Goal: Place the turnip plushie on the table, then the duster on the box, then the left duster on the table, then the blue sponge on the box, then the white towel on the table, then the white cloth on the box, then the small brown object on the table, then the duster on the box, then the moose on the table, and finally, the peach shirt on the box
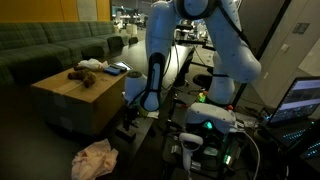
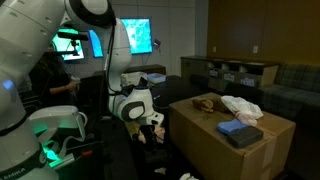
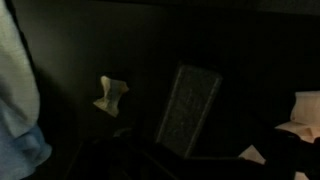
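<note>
Presently, item one: my gripper, hanging low just beside the large tan cardboard box. The jaws stand wide apart.
Item two: dark brown elongated plush moose, lying on the box top near the edge facing my arm.
Item three: large bluish-white soft towel, crumpled just beside the moose.
Item four: flat blue sponge, on the same top.
Item five: pale peach-pink fabric shirt, heaped on the table near the box's foot.

the moose, cloth and sponge lie on the box; the shirt lies beside it, lower down
</note>
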Controlling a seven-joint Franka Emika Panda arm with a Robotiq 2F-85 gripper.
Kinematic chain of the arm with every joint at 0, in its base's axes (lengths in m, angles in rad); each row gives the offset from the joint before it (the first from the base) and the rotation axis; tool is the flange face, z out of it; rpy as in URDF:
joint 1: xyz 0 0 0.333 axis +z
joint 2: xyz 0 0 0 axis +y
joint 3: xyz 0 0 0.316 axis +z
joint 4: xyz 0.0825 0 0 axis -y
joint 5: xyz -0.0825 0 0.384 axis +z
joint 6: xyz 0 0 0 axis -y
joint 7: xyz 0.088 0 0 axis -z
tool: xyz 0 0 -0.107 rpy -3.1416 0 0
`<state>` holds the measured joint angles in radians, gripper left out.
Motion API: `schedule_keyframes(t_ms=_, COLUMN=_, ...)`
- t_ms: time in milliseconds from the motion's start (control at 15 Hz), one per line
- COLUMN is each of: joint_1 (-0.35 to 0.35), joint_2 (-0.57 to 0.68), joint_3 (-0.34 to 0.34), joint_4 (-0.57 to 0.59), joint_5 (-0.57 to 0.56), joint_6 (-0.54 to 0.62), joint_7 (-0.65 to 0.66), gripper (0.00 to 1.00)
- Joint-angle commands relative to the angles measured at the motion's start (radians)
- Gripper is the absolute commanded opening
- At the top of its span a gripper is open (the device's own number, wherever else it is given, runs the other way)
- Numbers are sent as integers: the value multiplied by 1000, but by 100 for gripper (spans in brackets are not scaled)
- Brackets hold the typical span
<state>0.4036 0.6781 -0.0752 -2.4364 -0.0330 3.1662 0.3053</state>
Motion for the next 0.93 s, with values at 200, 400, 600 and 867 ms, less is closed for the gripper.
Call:
schedule_keyframes(t_ms=200, joint_1=-55, joint_2=24, joint_3=120, joint_4=15, joint_5=29, joint_6=28, joint_7=-80, gripper=100)
schedule_keyframes(t_ms=400, joint_1=-96, joint_2=47, joint_3=165, joint_4=33, joint_5=25, joint_6=30, joint_7=-108, gripper=100)
schedule_keyframes(t_ms=600, joint_1=-121, joint_2=81, joint_3=179, joint_4=60, joint_5=24, joint_6=34, joint_7=-130, gripper=100)
schedule_keyframes(t_ms=867, joint_1=-121, joint_2=128, joint_3=155, joint_4=99, joint_5=26, joint_6=51, joint_7=-143, gripper=100)
